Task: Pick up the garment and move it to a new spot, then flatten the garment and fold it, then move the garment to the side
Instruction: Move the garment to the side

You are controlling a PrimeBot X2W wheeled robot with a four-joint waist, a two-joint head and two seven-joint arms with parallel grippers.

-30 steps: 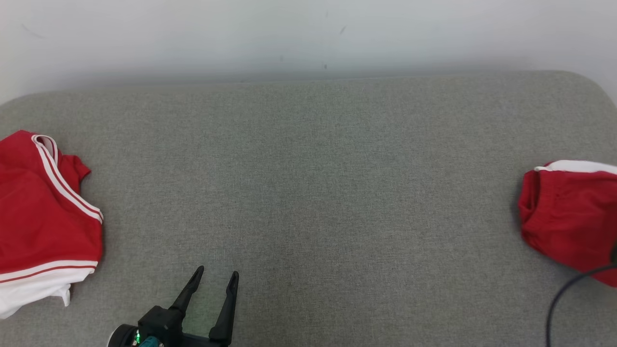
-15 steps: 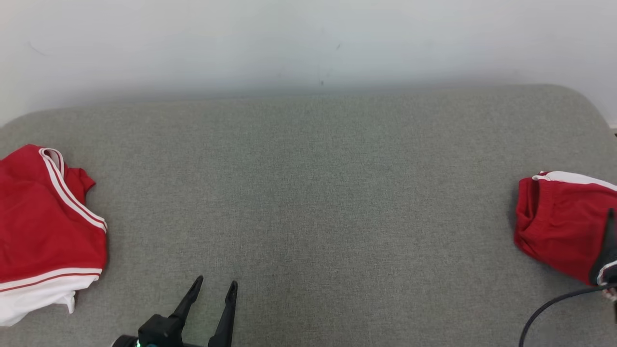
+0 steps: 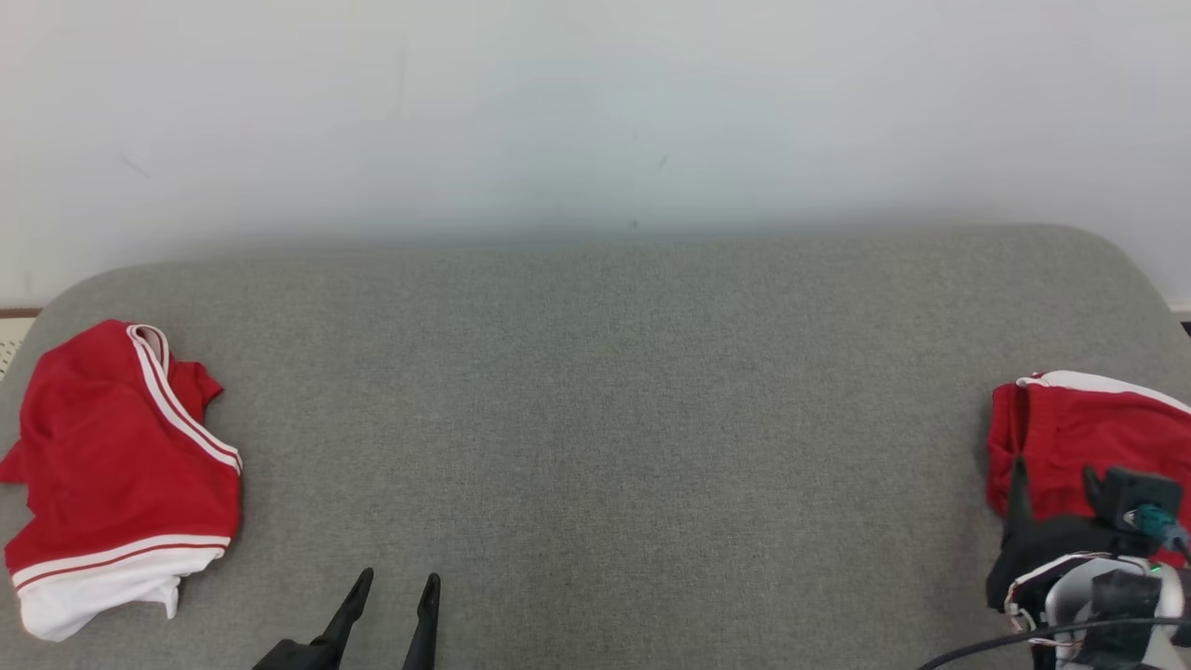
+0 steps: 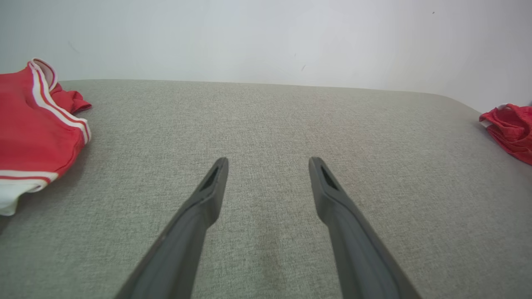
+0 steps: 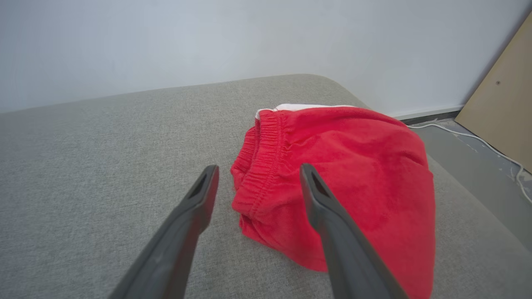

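The right gripper (image 5: 258, 168) has its jaws spread wide with nothing between them. They are poised at the elastic waistband of the red shorts (image 5: 353, 166), and the pictures do not settle whether a finger touches the cloth. The shorts lie bunched at the right edge of the grey cushion (image 3: 605, 419), a white hem showing on their far side.

The left gripper (image 4: 268, 160) also has its jaws wide apart and empty, over bare cushion near the front edge, left of the middle. A red garment with white stripes (image 3: 121, 465) rests at the cushion's left edge, well apart from the shorts. A pale wall (image 3: 595, 112) stands behind the far edge.
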